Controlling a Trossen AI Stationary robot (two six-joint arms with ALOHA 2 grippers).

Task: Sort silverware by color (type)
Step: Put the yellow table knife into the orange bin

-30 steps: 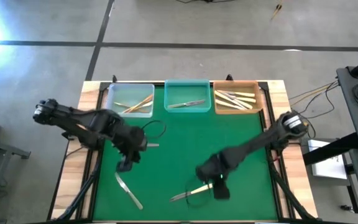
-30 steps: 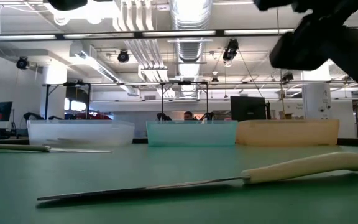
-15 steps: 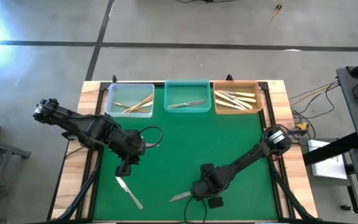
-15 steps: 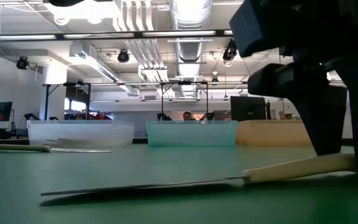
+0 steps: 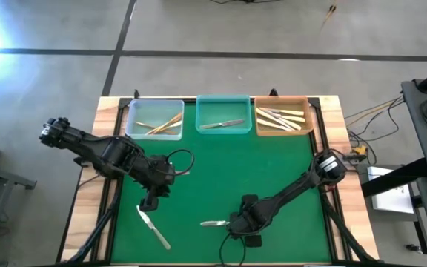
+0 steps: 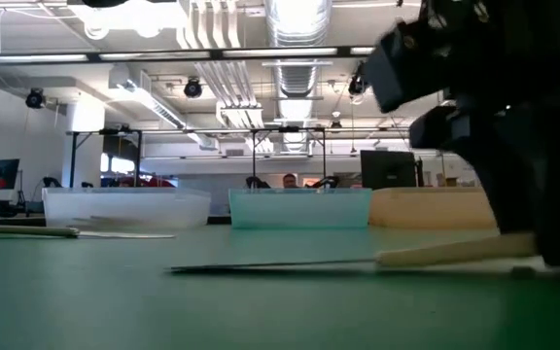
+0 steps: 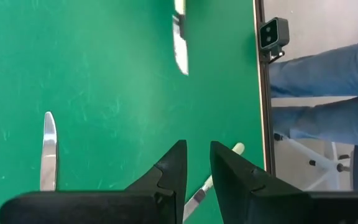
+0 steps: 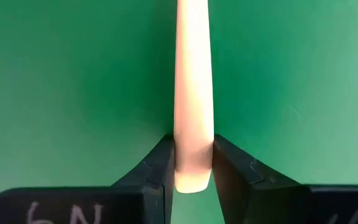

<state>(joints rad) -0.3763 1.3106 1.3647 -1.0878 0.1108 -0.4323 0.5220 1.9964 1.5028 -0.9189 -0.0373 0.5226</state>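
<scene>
My right gripper (image 5: 245,222) is low over the green mat near the table's near edge, shut on a cream-handled knife (image 5: 215,222) whose silver blade points toward the table's left. My left gripper (image 5: 150,202) hovers open over the mat's left half. Its fingers (image 7: 178,167) hang high above the mat near a second cream-handled knife (image 7: 211,182) lying flat (image 5: 154,228); they do not touch it. A third cream-handled knife (image 7: 47,149) lies flat on the mat, on the left gripper's far side. My right gripper pinches the cream handle near its free end (image 8: 191,158) between its two fingers. The fingers come from above and lie across the handle. In the low view the handle (image 6: 445,251) rises toward the fingers, and the blade (image 6: 270,264) runs low over the mat.
Three bins line the far edge: a clear bin (image 5: 154,132) with gold utensils, a teal bin (image 5: 223,110) with a silver knife, an amber bin (image 5: 282,132) with cream-handled knives. A small camera (image 7: 273,32) sits at the near edge; a person's legs (image 7: 328,74) stand beyond it.
My right gripper has moved toward the near edge and down onto the cream handle. The knife has since swung about: its blade, which slanted toward the near-left, now points straight left and lies farther from the near edge. My left gripper has edged toward the second knife.
</scene>
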